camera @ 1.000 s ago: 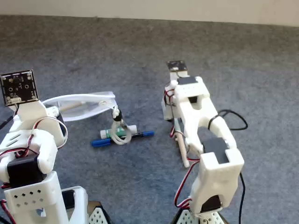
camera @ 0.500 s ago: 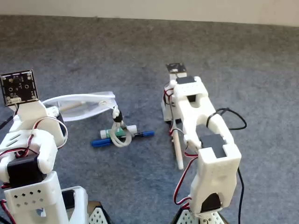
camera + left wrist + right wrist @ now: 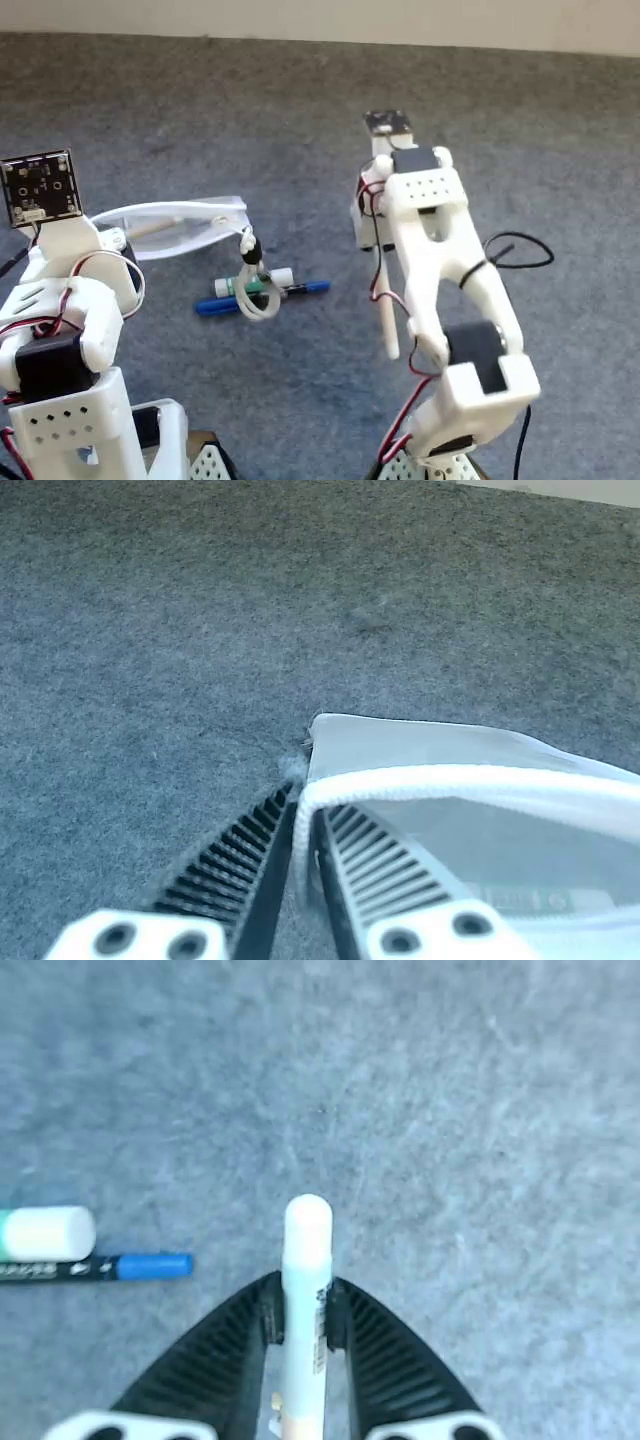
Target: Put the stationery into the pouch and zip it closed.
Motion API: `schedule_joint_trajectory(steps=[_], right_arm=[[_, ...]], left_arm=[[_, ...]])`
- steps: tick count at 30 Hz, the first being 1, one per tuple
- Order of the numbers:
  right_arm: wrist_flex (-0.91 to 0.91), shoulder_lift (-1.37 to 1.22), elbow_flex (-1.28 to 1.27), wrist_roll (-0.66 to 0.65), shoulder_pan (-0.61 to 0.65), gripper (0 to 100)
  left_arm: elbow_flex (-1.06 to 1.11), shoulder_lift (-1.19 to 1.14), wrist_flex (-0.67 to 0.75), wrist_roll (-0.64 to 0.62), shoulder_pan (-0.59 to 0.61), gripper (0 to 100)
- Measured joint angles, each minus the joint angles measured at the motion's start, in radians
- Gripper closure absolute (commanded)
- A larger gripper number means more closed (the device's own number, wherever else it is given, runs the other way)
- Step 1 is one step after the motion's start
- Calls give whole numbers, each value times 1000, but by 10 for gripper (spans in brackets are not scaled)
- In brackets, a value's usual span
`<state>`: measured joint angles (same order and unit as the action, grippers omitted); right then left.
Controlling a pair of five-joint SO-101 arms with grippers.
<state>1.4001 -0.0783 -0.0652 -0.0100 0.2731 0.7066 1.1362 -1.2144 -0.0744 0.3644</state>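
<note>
Right wrist view: the white pen (image 3: 306, 1250) is clamped in the right gripper (image 3: 303, 1295), with its long axis in line with the gripper. In the high view, the pouch (image 3: 185, 228) lies well apart, over on the left arm's side. Its rim is pinched by the left gripper (image 3: 305, 820). The pen is judged to need carrying across to the pouch mouth.

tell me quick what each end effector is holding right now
left end effector: closed on the edge of the pouch
right end effector: closed on a white pen
</note>
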Motion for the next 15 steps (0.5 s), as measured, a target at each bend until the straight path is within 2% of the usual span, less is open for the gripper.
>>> schedule_joint_trajectory(steps=[15], right_arm=[[15, 470, -222, 0, 180, 993]], left_arm=[[0, 0, 0, -2, 0, 993]])
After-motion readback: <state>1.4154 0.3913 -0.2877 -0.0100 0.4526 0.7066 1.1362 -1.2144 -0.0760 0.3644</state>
